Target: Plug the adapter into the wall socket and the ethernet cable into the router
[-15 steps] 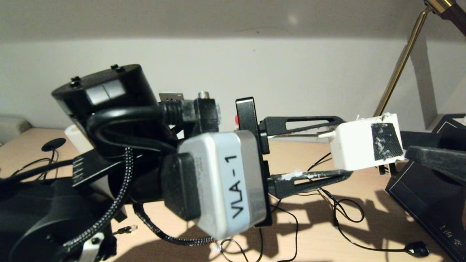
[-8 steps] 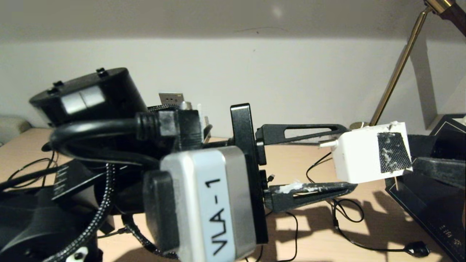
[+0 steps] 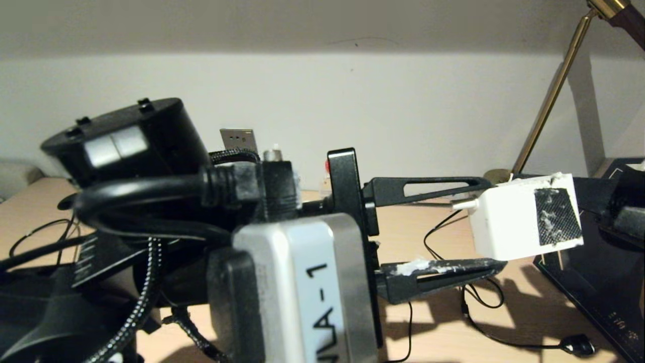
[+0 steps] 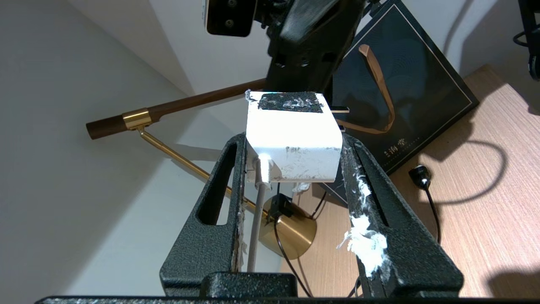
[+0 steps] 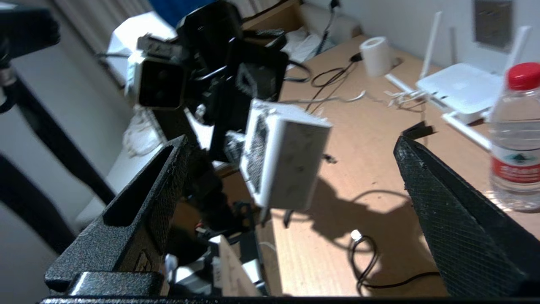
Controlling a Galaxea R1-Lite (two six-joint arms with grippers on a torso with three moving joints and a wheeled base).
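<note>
Above the table (image 3: 433, 327), at 3 o'clock of the left wrist: grips the adapter (image 3: 524, 217) by its flat sides in the closed jaws of the left gripper (image 3: 491, 224), with the dark taped face turned away from that arm. Probably presents it so for a handover. Leaves the thin white cord (image 4: 257, 202) trailing back between the jaws. Meets it with the right gripper (image 5: 291, 143), jaws spread wide to either side of the white box and apart from it.

Shows the wall socket (image 3: 237, 138) as a grey plate at 10 o'clock of the adapter, behind the left arm's bulk. Shows the router (image 5: 460, 86) only from the right wrist, beside a water bottle (image 5: 517, 135). Blocks most of the table from the head. Cannot tell which of the black leads (image 3: 473, 302) lying there is the ethernet cable. Crops the brass lamp (image 3: 549, 91) at 1 o'clock.
</note>
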